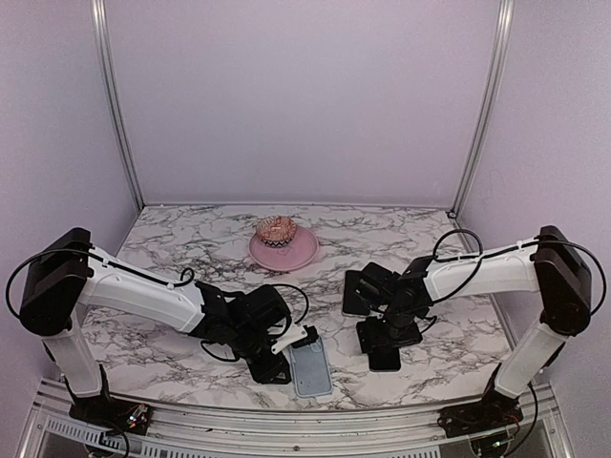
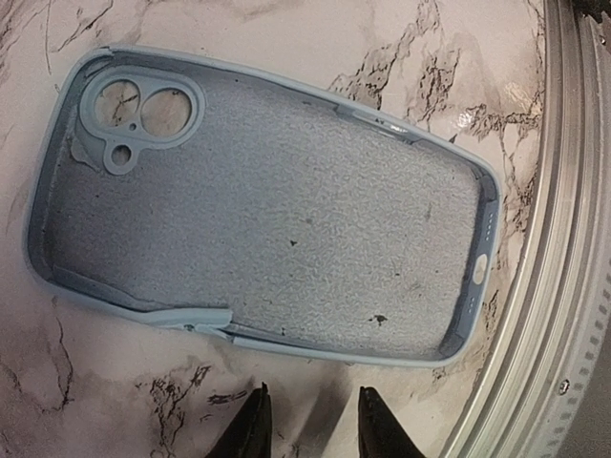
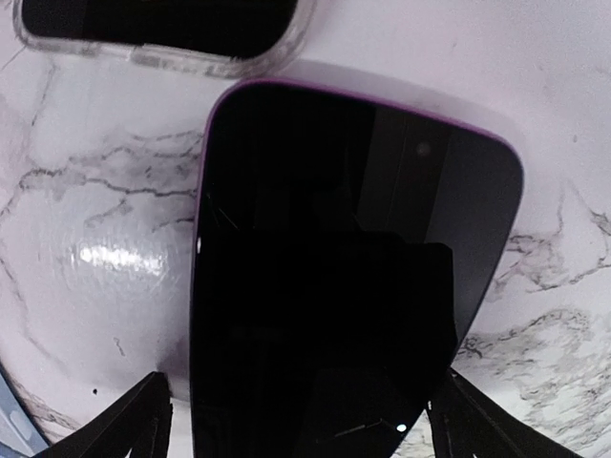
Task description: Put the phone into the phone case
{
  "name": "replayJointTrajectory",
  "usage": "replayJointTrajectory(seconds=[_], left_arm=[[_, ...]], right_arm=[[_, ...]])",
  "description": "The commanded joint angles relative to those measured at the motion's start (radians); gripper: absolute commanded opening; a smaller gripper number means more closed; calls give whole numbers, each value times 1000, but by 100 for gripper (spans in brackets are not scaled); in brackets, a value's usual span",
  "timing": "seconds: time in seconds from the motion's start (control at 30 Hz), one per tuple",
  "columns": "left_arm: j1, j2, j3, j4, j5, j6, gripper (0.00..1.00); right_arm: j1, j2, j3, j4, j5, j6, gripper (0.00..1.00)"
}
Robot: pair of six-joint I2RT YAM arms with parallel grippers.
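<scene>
Right tool (image 3: 301, 386), jaws apart astride the phone (image 3: 353, 239) near the tabletop's (image 3: 95, 191) front edge, should close squarely on its long edges (left tool (image 2: 315, 425), slightly parted, holds nothing).

phone (image 3: 344, 239) at front | another phone in a clear case (image 3: 172, 59) behind it | cutout case (image 1: 310, 367) left of phone

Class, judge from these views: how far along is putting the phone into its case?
Done: nothing yet; the phone lies bare on the table, outside the blue phone case. In hand: the right gripper, fingers open, straddles it. To do: grasp, carry, seat it.
</scene>
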Motion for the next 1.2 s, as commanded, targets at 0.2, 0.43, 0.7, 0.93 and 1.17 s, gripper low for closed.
replayJointTrajectory(seconds=[0.2,0.43,0.7,0.93,1.17], left_arm=[[41,-70,-19,-13,-112,-14,47],[70,-162,-90,67,-199,-43,47],[70,-218,-104,65,-191,-121,47],[70,-345,-129,122,-224,-250,45],[70,-375,-224,590,-162,-502,62]], right_arm=[[29,13,8,-79,59,11,99],[23,58,-48,17,56,60,92],[19,23,-123,143,-35,90,60],[62,-31,-52,60,32,44,43],[187,-126,-32,103,84,51,41]])
